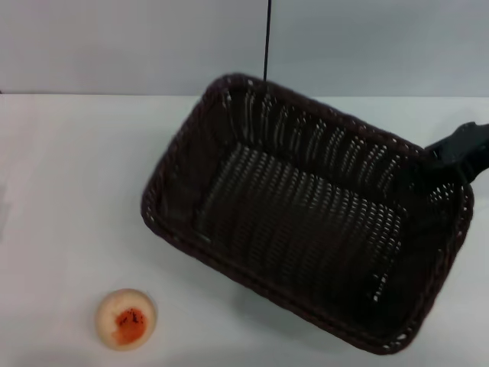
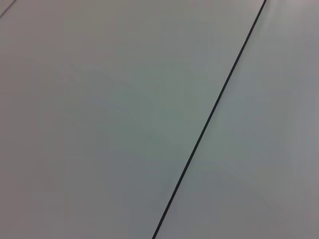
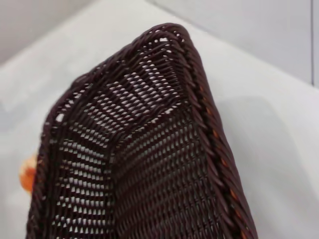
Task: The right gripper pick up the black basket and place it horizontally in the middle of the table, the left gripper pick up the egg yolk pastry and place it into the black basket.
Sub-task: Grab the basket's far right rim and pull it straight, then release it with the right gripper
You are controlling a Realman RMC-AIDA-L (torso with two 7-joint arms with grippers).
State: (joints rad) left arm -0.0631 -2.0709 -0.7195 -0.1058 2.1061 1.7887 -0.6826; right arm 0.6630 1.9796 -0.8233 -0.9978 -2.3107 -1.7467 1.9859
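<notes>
over the table [image 1: 61, 168] our right gripper [image 1: 456, 158] grips the basket [image 1: 306, 214] rim, tilted — not yet set down; pastry [image 1: 125, 318] waits, left gripper unseen — its state we cannot tell

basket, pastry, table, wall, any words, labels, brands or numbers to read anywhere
None: no view shows any text.
Basket: plain dark weave, no tag.
Pastry: only an orange-red patch, no print.
Table and wall: blank.
Right gripper at the basket's rim: no marking shows.
</notes>
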